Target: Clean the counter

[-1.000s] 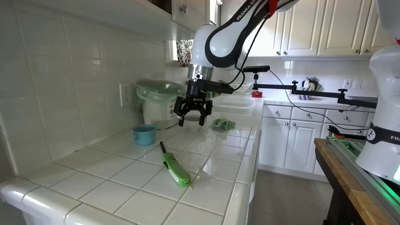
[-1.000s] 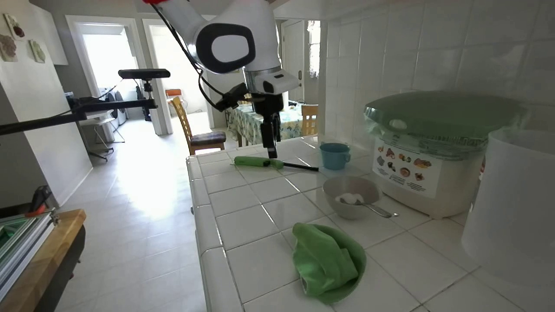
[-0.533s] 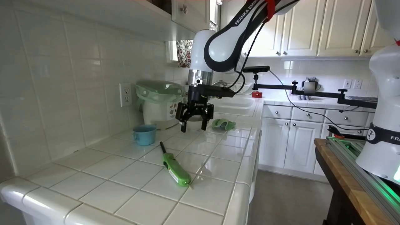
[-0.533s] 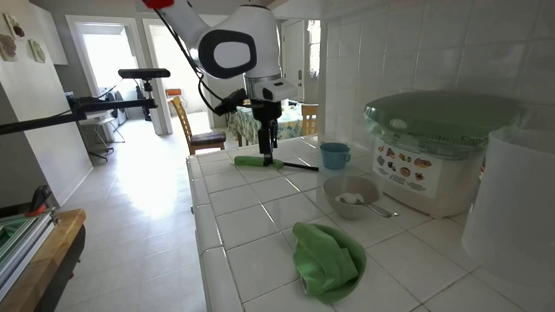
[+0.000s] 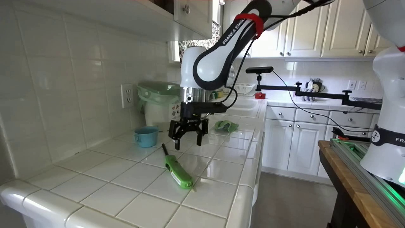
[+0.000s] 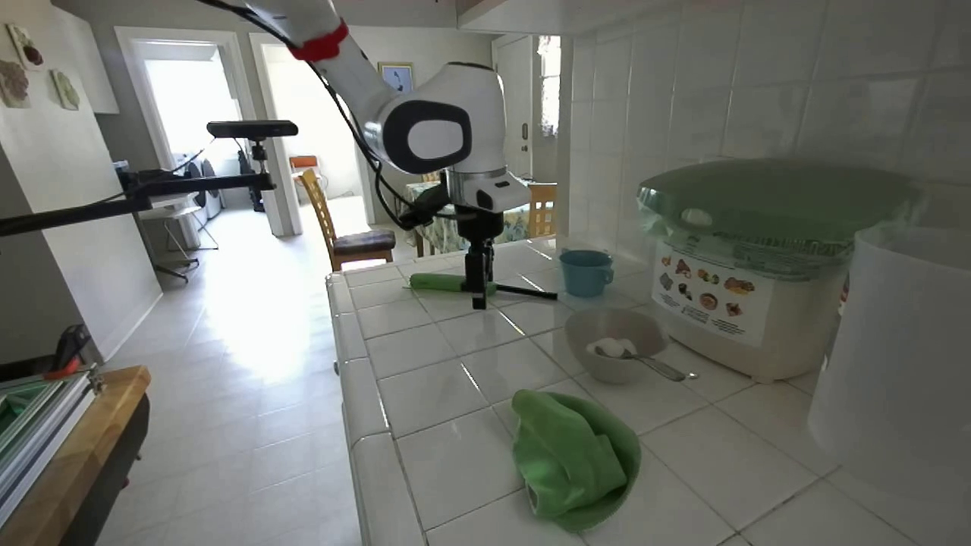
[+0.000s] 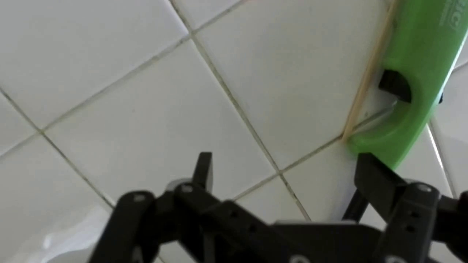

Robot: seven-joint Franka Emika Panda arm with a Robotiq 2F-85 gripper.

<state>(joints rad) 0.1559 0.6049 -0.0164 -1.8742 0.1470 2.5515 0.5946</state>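
Holding the black two-fingered claw (image 5: pixel 188 145) over the long counter of glossy white square tiles and grey grout (image 5: pixel 107 196), which runs below it from near to far against the tiled white wall (image 5: pixel 47 95). Claw released: fingers (image 7: pixel 376 175) well apart, nothing gripped.

Counter, my judgement: fixed, hard, slippery. No hold to seek on it; touch lightly, since the glaze could chip and fingertips could skid. Grasps belong on the clutter.

Likeliest pick: the bright green plastic lighter with a slim black barrel (image 7: pixel 420 47), at the right in the wrist view. Should be light, stiff, smooth, apt to roll. I'd pinch across mid-body, square to its length, clear of the black trigger (image 7: pixel 395 86). The thin tan stick (image 7: pixel 368 75) alongside looks brittle and may get caught too.

The crumpled green cloth (image 6: pixel 569 462), near in an exterior view, should be soft and forgiving; a fold taken from above would do. Farther off, the pale round bowl (image 6: pixel 599 371) with its metal spoon (image 6: pixel 660 368) looks breakable and could tip. Rim hold, away from the spoon.
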